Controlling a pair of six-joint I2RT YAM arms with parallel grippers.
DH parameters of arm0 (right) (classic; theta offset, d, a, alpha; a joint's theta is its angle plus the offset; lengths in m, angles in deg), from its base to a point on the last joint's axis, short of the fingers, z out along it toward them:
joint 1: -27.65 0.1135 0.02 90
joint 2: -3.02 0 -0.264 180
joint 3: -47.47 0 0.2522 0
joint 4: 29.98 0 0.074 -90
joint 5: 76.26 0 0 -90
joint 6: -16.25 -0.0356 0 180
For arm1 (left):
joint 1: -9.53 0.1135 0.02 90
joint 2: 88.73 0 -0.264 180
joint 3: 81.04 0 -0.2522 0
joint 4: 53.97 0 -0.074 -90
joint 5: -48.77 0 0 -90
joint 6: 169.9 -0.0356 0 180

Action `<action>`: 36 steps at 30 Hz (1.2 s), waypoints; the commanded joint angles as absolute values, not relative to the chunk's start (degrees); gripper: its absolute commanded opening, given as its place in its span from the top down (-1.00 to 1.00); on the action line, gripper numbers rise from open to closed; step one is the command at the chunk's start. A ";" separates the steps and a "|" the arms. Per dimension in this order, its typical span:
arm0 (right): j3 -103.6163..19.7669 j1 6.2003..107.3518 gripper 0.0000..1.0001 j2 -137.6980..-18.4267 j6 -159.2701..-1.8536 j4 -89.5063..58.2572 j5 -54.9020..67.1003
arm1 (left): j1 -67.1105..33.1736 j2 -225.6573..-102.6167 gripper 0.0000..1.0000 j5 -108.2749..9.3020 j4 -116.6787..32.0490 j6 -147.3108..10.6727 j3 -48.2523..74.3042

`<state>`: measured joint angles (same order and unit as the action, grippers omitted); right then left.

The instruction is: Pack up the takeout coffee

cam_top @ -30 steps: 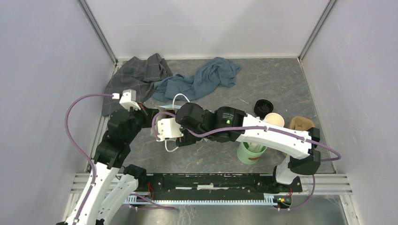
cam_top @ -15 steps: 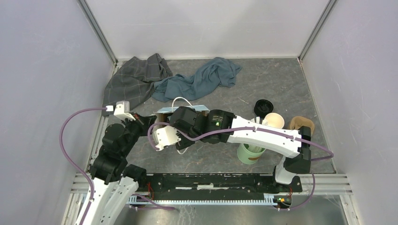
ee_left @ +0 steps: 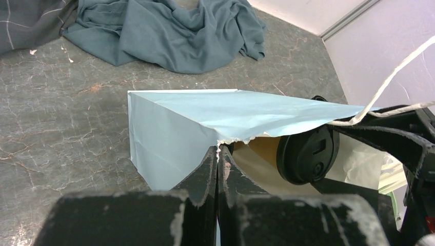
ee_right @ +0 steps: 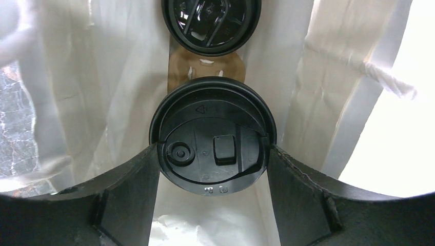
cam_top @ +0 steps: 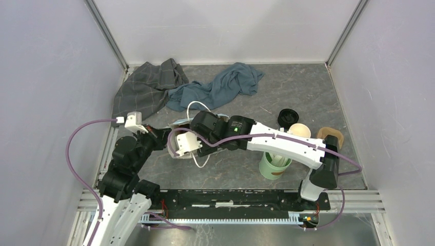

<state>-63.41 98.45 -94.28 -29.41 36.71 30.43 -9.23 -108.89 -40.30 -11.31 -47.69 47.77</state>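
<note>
A light blue paper bag (ee_left: pixel 174 128) stands upright with its mouth facing up. My left gripper (ee_left: pixel 218 154) is shut on the torn edge of that mouth and holds it up. Inside the white interior, my right gripper (ee_right: pixel 213 154) is shut on a takeout coffee (ee_right: pixel 213 136), its fingers pressed to both sides of the black lid. A second lidded takeout coffee (ee_right: pixel 211 23) sits deeper in the bag on a brown cardboard piece (ee_right: pixel 205 66). The left wrist view shows the held cup's lid (ee_left: pixel 307 154) and brown side. From above, the right arm covers most of the bag (cam_top: pixel 180 122).
A loose black lid (cam_top: pixel 288 116), a lidless cream cup (cam_top: pixel 299 130), a green cup of stirrers (cam_top: pixel 272 165) and a cardboard carrier (cam_top: pixel 330 135) stand at the right. A grey cloth (cam_top: pixel 146 87) and a blue cloth (cam_top: pixel 215 89) lie at the back.
The left arm has drawn back toward the near left with the bag's edge. The right arm has moved down with the cup, over the bag.
</note>
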 commanded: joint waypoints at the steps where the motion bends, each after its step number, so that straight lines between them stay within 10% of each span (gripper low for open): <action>1: -61.46 96.83 1.00 -91.50 -27.34 31.98 29.62 | -9.33 -109.07 0.96 -40.96 -10.13 -45.81 47.25; 36: -57.09 89.79 1.00 -92.52 -14.61 24.95 18.23 | -9.37 -114.39 0.96 -42.95 -9.01 -49.04 44.57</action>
